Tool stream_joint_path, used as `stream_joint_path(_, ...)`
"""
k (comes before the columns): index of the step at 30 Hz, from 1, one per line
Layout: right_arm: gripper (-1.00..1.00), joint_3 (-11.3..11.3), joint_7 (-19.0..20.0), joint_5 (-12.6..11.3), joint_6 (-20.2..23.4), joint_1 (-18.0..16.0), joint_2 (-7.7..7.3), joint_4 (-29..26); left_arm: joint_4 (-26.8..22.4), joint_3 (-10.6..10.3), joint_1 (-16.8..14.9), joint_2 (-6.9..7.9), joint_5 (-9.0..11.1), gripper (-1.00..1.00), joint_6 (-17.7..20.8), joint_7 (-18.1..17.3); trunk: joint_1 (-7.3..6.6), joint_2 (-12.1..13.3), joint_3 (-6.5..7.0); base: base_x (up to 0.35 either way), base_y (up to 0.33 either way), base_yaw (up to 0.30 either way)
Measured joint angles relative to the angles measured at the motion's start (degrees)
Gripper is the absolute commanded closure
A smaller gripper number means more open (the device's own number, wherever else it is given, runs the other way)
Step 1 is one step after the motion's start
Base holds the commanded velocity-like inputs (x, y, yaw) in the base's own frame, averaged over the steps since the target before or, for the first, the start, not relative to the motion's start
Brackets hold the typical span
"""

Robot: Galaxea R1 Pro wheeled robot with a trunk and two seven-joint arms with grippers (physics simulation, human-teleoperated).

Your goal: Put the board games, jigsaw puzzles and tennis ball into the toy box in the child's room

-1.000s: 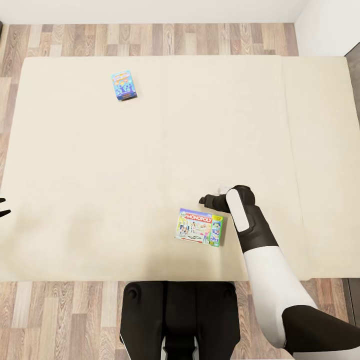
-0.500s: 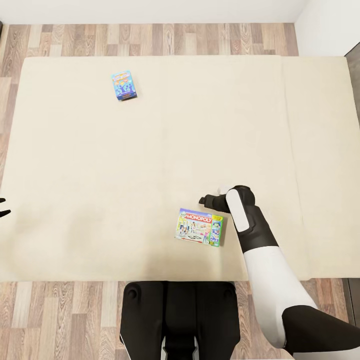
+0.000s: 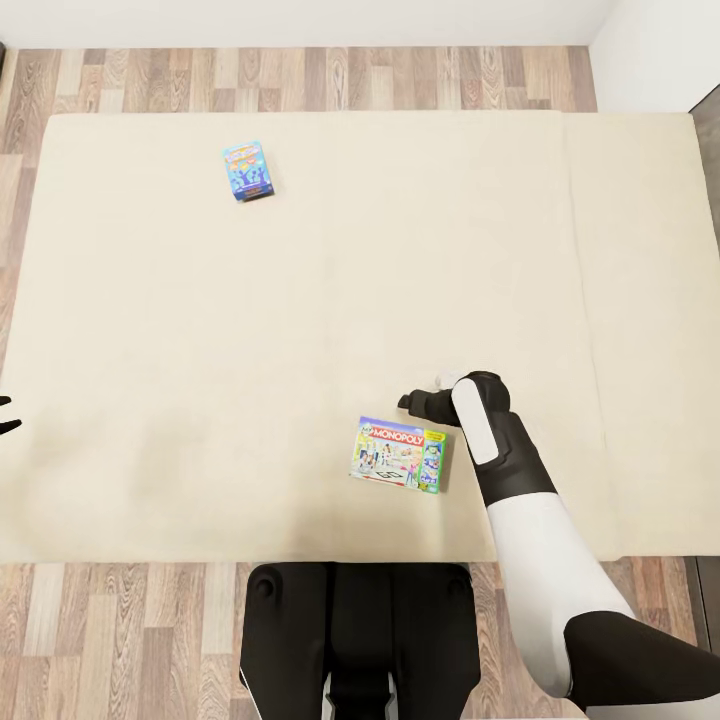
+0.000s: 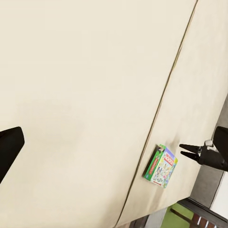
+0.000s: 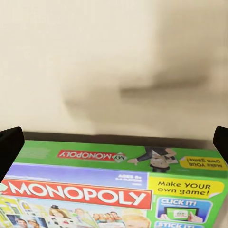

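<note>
Nothing moved; "MONOPOLY" board game [image 5: 114, 190].

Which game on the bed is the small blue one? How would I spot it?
Look at the big cream bed. Two game boxes lie on it, far apart: the Monopoly box sits near the robot, just beside its right hand. The small blue box lies alone at the bed's far side, toward the left; it is smaller, narrower and mostly blue.
</note>
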Motion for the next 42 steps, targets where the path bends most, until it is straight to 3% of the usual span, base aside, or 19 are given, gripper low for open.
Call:
stream_joint_path(21, -1.00, -0.2, 0.0, 0.0, 0.0, 0.1, -0.01, -0.3, 0.0, 0.0, 0.0, 0.02, 0.0, -1.00, 0.0, 0.0, 0.00, 0.0, 0.00, 0.000, 0.000, 0.000)
stream_joint_path(42, -1.00, -0.1, -0.2, 0.1, 0.0, 4.1, 0.00, -8.1, 0.0, 0.0, 0.0, 0.02, 0.0, -1.00, 0.0, 0.0, 0.00, 0.0, 0.00, 0.000, 0.000, 0.000)
